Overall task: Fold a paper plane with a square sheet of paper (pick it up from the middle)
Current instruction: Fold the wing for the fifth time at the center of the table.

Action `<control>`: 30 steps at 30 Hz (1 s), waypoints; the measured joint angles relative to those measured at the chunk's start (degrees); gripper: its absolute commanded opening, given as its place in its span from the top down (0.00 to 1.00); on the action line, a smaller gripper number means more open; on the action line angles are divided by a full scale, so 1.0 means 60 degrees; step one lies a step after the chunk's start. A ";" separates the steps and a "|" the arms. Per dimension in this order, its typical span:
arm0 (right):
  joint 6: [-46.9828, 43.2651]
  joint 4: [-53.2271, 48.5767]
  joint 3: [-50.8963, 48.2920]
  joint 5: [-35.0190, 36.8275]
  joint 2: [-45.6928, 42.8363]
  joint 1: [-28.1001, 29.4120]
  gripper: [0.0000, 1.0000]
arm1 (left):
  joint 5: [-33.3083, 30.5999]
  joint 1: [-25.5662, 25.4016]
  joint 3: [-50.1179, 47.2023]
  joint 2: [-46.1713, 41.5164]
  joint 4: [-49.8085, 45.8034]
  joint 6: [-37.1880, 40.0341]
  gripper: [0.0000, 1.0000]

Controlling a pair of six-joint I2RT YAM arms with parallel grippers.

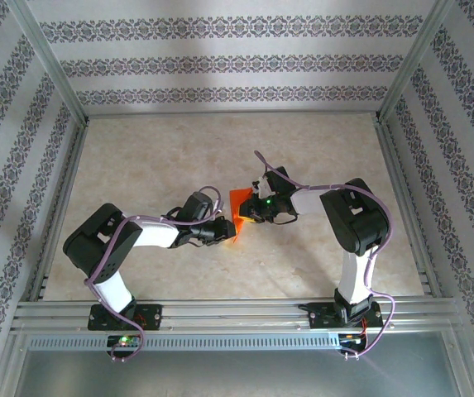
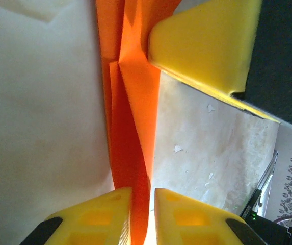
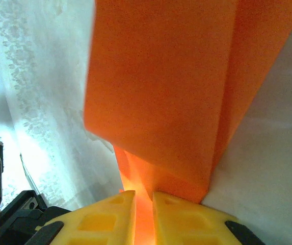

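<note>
The orange-red sheet of paper (image 1: 238,213) is held off the table at mid-table, folded into long layered flaps along a crease. My left gripper (image 1: 224,231) comes at it from the left and is closing on its lower end (image 2: 133,127), the paper running between the yellow fingers (image 2: 100,219). My right gripper (image 1: 255,210) meets it from the right and is partly open around the other end (image 3: 161,87). In the left wrist view a yellow finger of the right gripper (image 2: 207,46) presses the paper's far end. The right gripper (image 3: 143,214) has the paper glowing between its fingers.
The beige marbled table (image 1: 154,157) is enclosed by patterned walls (image 1: 220,62) and an aluminium frame (image 1: 402,165). A metal rail (image 1: 237,313) carries both arm bases at the near edge. Both arms bend inward, their elbows at the left (image 1: 96,240) and right (image 1: 356,219).
</note>
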 measured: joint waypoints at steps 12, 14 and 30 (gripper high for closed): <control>0.0018 0.0000 0.0000 0.0004 0.0000 0.0000 0.81 | -0.0011 -0.0153 0.0240 0.0109 -0.0157 -0.0062 0.90; 0.0018 0.0000 0.0000 0.0004 0.0004 0.0000 0.81 | -0.0055 -0.0186 0.0280 0.0149 -0.0262 -0.0062 0.90; 0.0022 -0.0011 0.0000 0.0004 0.0011 0.0000 0.81 | -0.0182 -0.0324 0.0648 0.0466 -0.0758 -0.0062 0.91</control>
